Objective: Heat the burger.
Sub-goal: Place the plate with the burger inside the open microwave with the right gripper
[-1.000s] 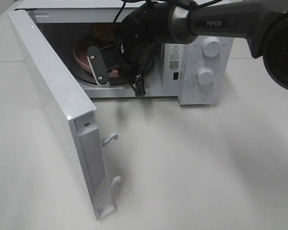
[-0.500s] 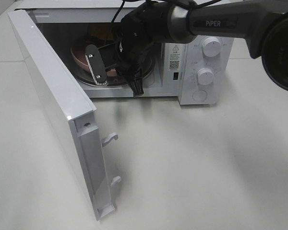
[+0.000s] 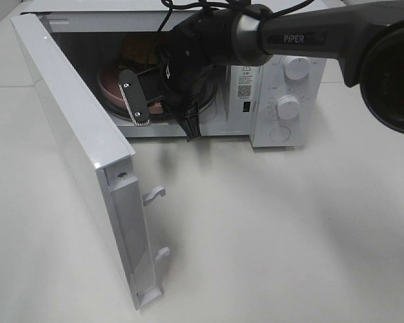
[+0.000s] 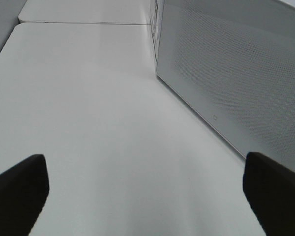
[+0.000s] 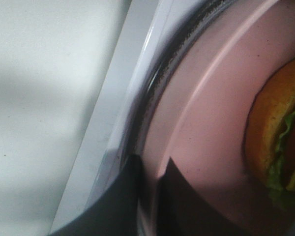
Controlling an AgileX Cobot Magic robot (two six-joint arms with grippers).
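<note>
At the far left the microwave's (image 3: 269, 131) door (image 3: 74, 134) stood swung wide open, its edge toward the high camera and two white latch hooks (image 3: 155, 195) jutting from it. The left gripper (image 4: 145, 169) (outside the high view altogether) hung over the bare table (image 4: 88, 108) on the outer side of that door. Its fingers (image 4: 19, 191) were spread wide with nothing between them, and the door's dotted panel rose close alongside.

Inside the cavity a pink plate (image 3: 109, 84) lay on the glass turntable (image 3: 121, 116). The burger (image 3: 138, 48) sat on the plate toward the back, its tan bun half hidden behind the black wrist. The right gripper (image 5: 152, 162) was in through the opening from the right, pinched tight on the plate's rim, with a dark finger (image 5: 123, 196) on either side of it. In the right wrist view the bun edge and green lettuce showed farther in on the plate, apart from the fingers. The turntable's rim and the cavity's white sill ran just outside the grip.

The right arm (image 3: 310, 33) crossed above the control panel and blocked most of the cavity's right half. Below it a warning sticker (image 3: 244, 81) and two white knobs (image 3: 296, 66) stayed visible on the panel. The table in front of the microwave was bare.
</note>
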